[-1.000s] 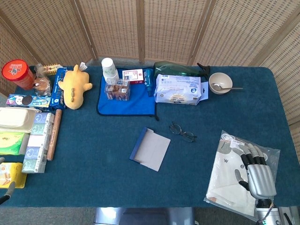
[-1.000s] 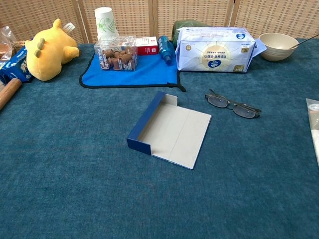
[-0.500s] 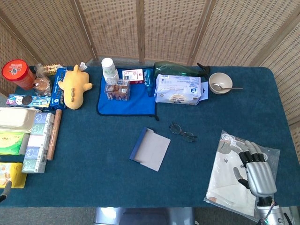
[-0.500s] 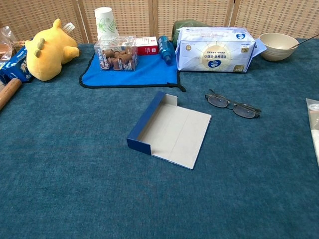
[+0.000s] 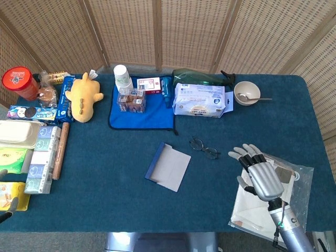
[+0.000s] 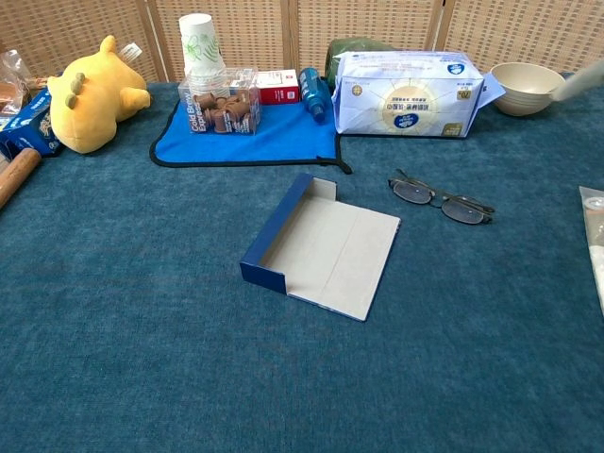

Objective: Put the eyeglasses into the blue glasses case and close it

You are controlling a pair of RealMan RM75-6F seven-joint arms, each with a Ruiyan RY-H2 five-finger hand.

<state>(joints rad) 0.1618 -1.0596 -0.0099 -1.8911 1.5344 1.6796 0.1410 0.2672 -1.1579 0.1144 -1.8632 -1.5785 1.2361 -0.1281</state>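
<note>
Eyeglasses point(image 5: 204, 148) lie folded flat on the worktop point(image 5: 105, 157), just right of the blue glasses case point(image 5: 168, 166), apart from it and untouched. We see the case open, its grey lid panel spread on the cloth and its blue wall turned toward the left; nothing is inside. The right hand point(image 5: 260, 173) hovers near the glasses on their right, fingers spread and holding nothing, its wrist over a clear plastic bag point(image 5: 294, 176) of pale goods. Of the left hand point(image 5: 6, 208) we see only a dark tip at the lower left edge of the head view; we cannot tell how its fingers lie.

Risks, in our judgement: the thin frame sits flush on napped cloth, so broad fingers may slide over it or push it away instead of lifting it; a grip on one temple could swing the glasses open or let them tilt out; the light case may skid when the glasses are set in, and its flat lid may resist folding over with one hand.

Count, from the centre outward: one pair of glasses, one case, one blue mat point(image 5: 142, 113), one stack of paper cups point(image 5: 122, 77), one tissue pack point(image 5: 199, 100), one bowl point(image 5: 247, 93) with one spoon, one yellow plush toy point(image 5: 83, 96), one red-lidded tub point(image 5: 18, 82), one rolling pin point(image 5: 60, 149)
</note>
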